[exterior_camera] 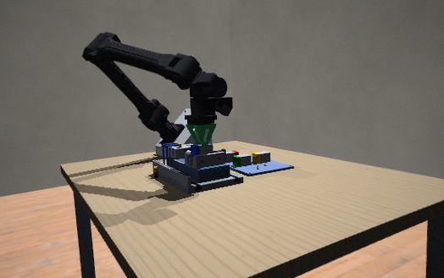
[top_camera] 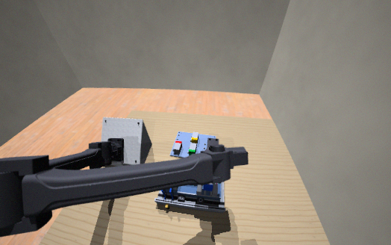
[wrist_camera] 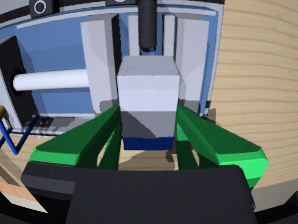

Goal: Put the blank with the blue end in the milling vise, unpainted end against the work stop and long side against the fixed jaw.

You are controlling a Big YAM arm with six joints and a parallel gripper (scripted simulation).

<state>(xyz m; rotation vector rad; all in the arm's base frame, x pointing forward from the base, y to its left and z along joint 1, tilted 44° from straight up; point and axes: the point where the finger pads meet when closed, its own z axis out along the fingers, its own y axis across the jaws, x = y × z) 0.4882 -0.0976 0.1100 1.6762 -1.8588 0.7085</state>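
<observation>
On the tabletop (top_camera: 268,179) (exterior_camera: 305,203) (wrist_camera: 260,75), seen from outside, the vise (top_camera: 190,205) (exterior_camera: 212,173) (wrist_camera: 55,42) stands leftmost. The pincer (exterior_camera: 203,145) (wrist_camera: 148,111) grasps the blue blank (top_camera: 207,187) (exterior_camera: 196,150) (wrist_camera: 149,94) above the vise's jaw gap, blue end away from the stop (wrist_camera: 147,25). Right of the vise, the plate (top_camera: 185,138) (exterior_camera: 277,167) carries the red (top_camera: 177,147) (exterior_camera: 232,153), green (top_camera: 192,149) (exterior_camera: 242,160) and yellow (top_camera: 195,137) (exterior_camera: 261,157) blanks, left to right.

Pale wood table (top_camera: 268,157) (exterior_camera: 296,203) (wrist_camera: 260,75), grain lines visible, dark edge. Dark table legs (exterior_camera: 85,237) in exterior view. Orange-brown plank floor (top_camera: 168,100) (exterior_camera: 34,225) (wrist_camera: 14,187) below table. Plain gray walls (top_camera: 168,45) (exterior_camera: 330,85) behind; top view shows walls at both sides too.
</observation>
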